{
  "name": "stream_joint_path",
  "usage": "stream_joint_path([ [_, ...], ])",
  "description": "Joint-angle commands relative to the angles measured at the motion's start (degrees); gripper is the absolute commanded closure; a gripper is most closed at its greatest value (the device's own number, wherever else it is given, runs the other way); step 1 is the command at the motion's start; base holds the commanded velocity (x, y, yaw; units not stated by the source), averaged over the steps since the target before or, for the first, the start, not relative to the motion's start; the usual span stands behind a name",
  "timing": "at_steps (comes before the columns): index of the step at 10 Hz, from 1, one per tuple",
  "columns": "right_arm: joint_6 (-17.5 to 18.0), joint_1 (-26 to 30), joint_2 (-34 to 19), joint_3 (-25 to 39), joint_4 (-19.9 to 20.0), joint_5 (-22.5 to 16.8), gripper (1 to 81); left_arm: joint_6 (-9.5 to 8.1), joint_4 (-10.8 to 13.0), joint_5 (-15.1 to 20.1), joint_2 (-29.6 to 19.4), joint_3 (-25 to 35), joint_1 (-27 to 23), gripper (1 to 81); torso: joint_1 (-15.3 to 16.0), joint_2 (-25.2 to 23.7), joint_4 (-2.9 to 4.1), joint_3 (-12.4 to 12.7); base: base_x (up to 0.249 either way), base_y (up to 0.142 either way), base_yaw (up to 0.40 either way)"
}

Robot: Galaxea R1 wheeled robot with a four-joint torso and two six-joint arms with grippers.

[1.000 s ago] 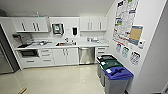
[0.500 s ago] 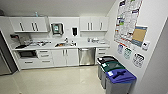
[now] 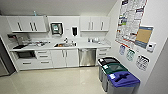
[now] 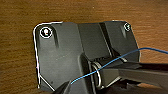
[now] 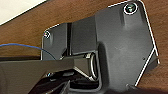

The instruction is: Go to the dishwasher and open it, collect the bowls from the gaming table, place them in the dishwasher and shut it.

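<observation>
While my view has crept slightly nearer, the dishwasher [image 3: 87, 57] stays closed under the surface [image 3: 82, 45]; wall posters [image 3: 130, 18] unreadable; gripper states I cannot tell.

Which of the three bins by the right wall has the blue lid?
The grey bin with the blue lid, closest to the camera; the green-lidded bin sits mid-row and the black-lidded bin stands nearest the counter.

White upper cabinets [image 3: 26, 24] and a white counter [image 3: 82, 45] with a sink [image 3: 65, 45] line the far wall, posters [image 3: 130, 21] hang above three lidded bins [image 3: 117, 76], and the pale floor [image 3: 50, 81] shines.
</observation>
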Motion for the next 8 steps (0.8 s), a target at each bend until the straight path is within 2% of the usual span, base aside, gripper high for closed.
stream_joint_path([
  [1,-0.28,2.4,-0.49,0.96,-0.08,-3.14,1.0,0.38,0.0,3.01,-1.11,0.37,-2.75,1.0,0.0,0.0,0.0,0.0,0.143,0.0,0.0],
  [8,-0.28,2.49,-0.49,1.05,-0.08,-3.23,1.0,0.38,0.0,2.84,-1.11,0.37,-2.75,1.0,-0.02,0.0,0.0,0.0,0.141,0.0,0.0],
])
